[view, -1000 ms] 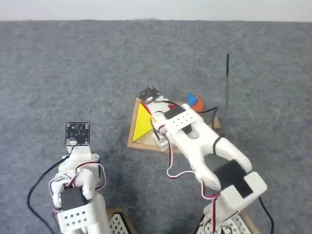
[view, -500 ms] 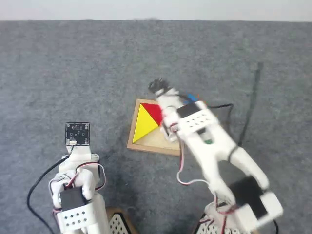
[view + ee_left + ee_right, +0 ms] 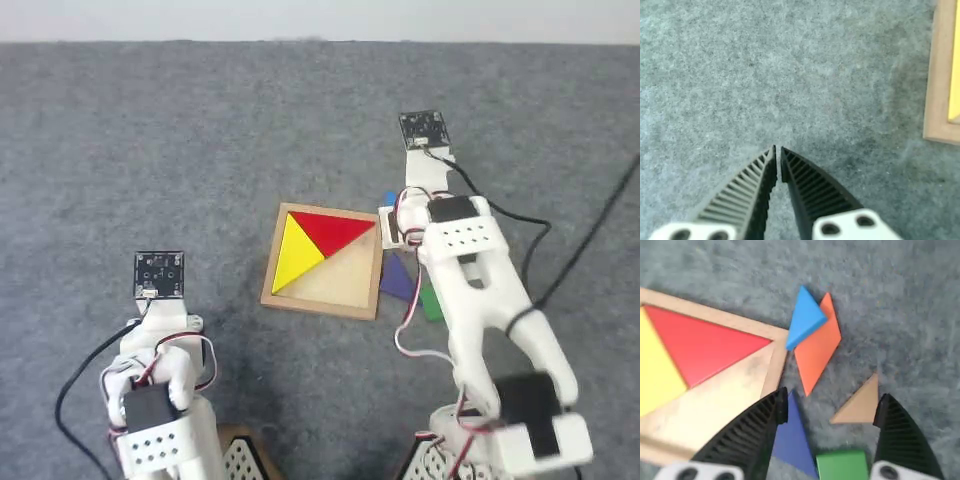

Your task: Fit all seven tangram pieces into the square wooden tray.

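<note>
The square wooden tray (image 3: pixel 305 300) holds a yellow triangle (image 3: pixel 290 257) and a red triangle (image 3: pixel 332 231); the rest of its floor is bare. My right arm (image 3: pixel 455 240) hangs over the loose pieces just right of the tray. The right gripper (image 3: pixel 832 407) is open and holds nothing. Under it lie a light blue triangle (image 3: pixel 805 318), an orange parallelogram (image 3: pixel 819 345), a tan triangle (image 3: pixel 860 405), a dark blue triangle (image 3: pixel 790 437) and a green square (image 3: pixel 842 465). My left gripper (image 3: pixel 778 150) is shut and holds nothing, low over the carpet left of the tray (image 3: pixel 940 75).
Grey carpet (image 3: pixel 150 140) covers the table on all sides of the tray. A black cable (image 3: pixel 600 220) runs along the right side behind the right arm. The left arm (image 3: pixel 160 340) stands at the near left.
The right arm has swung off the tray to its right side, uncovering the red triangle lying beside the yellow one. The left arm has not moved.
</note>
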`<control>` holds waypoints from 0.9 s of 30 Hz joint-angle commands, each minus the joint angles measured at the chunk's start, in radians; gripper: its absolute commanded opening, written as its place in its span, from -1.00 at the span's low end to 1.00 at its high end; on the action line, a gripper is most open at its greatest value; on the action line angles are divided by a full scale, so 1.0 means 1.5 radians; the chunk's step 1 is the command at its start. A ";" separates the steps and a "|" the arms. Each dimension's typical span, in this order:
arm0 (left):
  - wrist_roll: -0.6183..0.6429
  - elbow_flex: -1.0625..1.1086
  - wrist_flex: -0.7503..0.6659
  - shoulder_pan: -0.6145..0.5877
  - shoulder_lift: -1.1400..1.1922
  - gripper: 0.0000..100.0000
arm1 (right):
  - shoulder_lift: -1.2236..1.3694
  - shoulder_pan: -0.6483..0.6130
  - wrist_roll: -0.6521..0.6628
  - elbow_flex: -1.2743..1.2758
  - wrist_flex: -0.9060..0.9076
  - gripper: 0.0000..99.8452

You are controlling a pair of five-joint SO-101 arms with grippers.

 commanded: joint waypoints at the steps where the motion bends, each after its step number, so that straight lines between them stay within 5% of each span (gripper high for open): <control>1: -0.006 -0.006 0.003 -0.002 -0.012 -0.97 | 0.067 0.008 -0.062 -0.076 -0.037 -0.46; 19: -0.006 -0.006 0.003 -0.002 -0.012 -0.97 | 0.330 0.017 -0.093 -0.229 -0.034 -0.49; 27: -0.006 -0.006 0.003 -0.002 -0.012 -0.97 | 0.329 0.104 -0.126 -0.236 -0.016 -0.49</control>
